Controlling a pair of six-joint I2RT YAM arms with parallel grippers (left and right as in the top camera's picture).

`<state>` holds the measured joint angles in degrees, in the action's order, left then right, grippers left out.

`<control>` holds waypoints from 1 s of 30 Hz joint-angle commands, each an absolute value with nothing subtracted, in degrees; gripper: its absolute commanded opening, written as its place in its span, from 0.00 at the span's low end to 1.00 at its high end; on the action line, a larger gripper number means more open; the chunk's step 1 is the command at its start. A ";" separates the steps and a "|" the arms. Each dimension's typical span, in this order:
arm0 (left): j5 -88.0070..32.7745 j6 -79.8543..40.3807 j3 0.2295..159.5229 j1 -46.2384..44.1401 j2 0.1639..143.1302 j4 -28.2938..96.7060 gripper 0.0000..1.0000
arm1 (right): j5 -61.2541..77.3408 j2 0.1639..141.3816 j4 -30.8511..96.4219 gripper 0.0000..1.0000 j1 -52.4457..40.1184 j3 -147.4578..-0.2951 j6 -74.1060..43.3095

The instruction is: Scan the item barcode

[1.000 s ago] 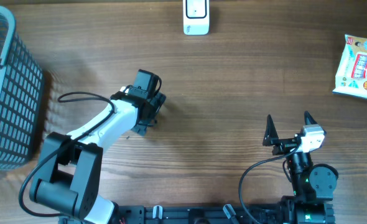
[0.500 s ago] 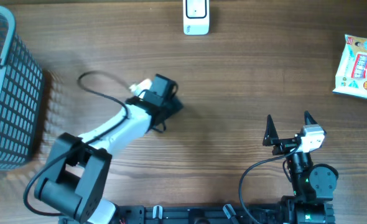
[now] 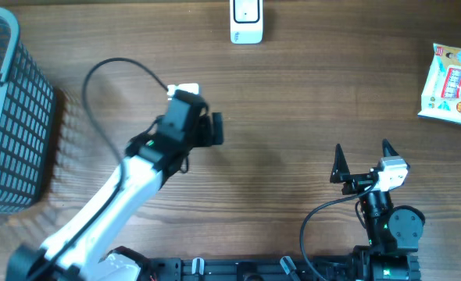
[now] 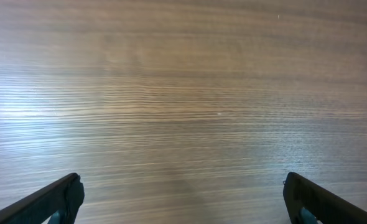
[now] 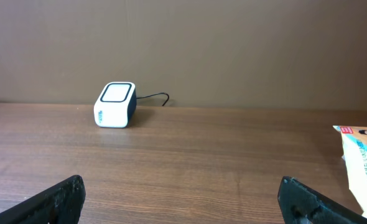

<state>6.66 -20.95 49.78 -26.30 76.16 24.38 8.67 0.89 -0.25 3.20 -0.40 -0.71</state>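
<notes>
Counting across the overhead view gives one snack packet (image 3: 452, 83), one barcode scanner (image 3: 246, 21), one grey mesh basket (image 3: 12, 117) and two robot arms, all on or over a wooden table (image 3: 293, 94). The packet, white and green with red print, lies flat at the right edge of the frame, in its upper part. The scanner, a small white box, stands at the top edge near the centre. The basket fills the upper left edge.

The left gripper (image 3: 215, 129) hangs left of centre with its jaws spread wide and nothing between them; its wrist view shows only bare wood grain between two dark fingertips (image 4: 62, 198). The right gripper (image 3: 362, 152) sits in the lower right, also spread wide and empty, with its black fingertips pointing toward the top of the frame.

The packet is well apart from both grippers: up and to the right of the right one, and nearly half the frame's width away from the left one. It is also well apart from the scanner. In the right wrist view a corner of the packet shows at the right edge, while the scanner stands left of centre near the table's far edge, a thin dark cable (image 5: 153, 98) curling behind it.
</notes>
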 commanded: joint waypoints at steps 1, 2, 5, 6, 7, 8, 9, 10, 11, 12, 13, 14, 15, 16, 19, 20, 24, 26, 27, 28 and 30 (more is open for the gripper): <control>7.49 -17.06 42.48 -23.07 66.98 24.62 1.00 | 7.88 0.21 -0.45 1.00 3.44 -0.30 -0.12; 6.92 -17.02 39.57 -21.89 63.40 24.40 1.00 | 7.86 0.21 -0.45 1.00 3.44 -0.30 -0.10; 2.57 -16.86 30.04 -17.17 50.41 21.96 1.00 | 7.86 0.21 -0.45 1.00 3.44 -0.30 -0.12; 0.95 -16.80 26.70 -15.27 45.54 20.36 1.00 | 7.86 0.21 -0.45 1.00 3.44 -0.30 -0.10; -0.54 -16.60 23.81 -13.56 41.06 18.87 1.00 | 7.88 0.21 -0.45 1.00 3.44 -0.30 -0.10; -1.87 -16.01 21.32 -11.88 37.10 17.61 1.00 | 7.86 0.21 -0.45 1.00 3.44 -0.30 -0.12; -4.14 -13.89 18.65 -10.07 32.47 16.45 1.00 | 7.86 0.21 -0.45 1.00 3.44 -0.30 -0.10; -6.42 -11.49 16.62 -8.67 28.71 15.59 1.00 | 7.86 0.21 -0.45 1.00 3.44 -0.30 -0.12; -8.43 -8.91 14.37 -7.22 24.32 15.09 1.00 | 7.88 0.21 -0.45 1.00 3.44 -0.30 -0.10; -9.19 -7.42 12.71 -6.26 20.47 14.98 1.00 | 7.86 0.21 -0.45 0.99 3.44 -0.30 -0.12; -9.17 -6.72 11.79 -5.85 18.00 14.98 1.00 | 7.88 0.21 -0.45 1.00 3.44 -0.30 -0.12; -9.15 -6.17 11.22 -5.69 16.14 14.96 1.00 | 7.88 0.21 -0.45 1.00 3.44 -0.30 -0.10; -8.43 -6.17 11.03 -5.72 14.63 14.96 1.00 | 7.88 0.21 -0.45 1.00 3.44 -0.30 -0.10; -8.27 -6.15 11.03 -5.72 14.02 14.68 1.00 | 7.86 0.21 -0.45 1.00 3.44 -0.30 -0.10; -8.27 -6.20 11.00 -5.72 14.02 14.33 1.00 | 7.88 0.21 -0.45 1.00 3.44 -0.30 -0.12; -8.29 -6.20 10.81 -5.72 13.91 14.28 1.00 | 7.88 0.21 -0.45 1.00 3.44 -0.30 -0.12; -8.32 -6.20 10.09 -4.10 13.41 14.33 1.00 | 7.86 0.21 -0.45 1.00 3.44 -0.30 -0.10; -8.34 -6.20 9.63 -2.42 12.10 14.31 1.00 | 7.86 0.21 -0.45 1.00 3.44 -0.30 -0.12; -8.40 -6.20 9.28 -1.50 10.87 14.31 1.00 | 7.88 0.21 -0.45 1.00 3.44 -0.30 -0.10; -8.95 -6.20 8.93 -0.67 9.50 14.31 1.00 | 7.86 0.21 -0.45 1.00 3.44 -0.30 -0.08; -10.15 -6.20 8.21 0.80 6.35 14.31 1.00 | 7.88 0.21 -0.45 1.00 3.44 -0.30 -0.10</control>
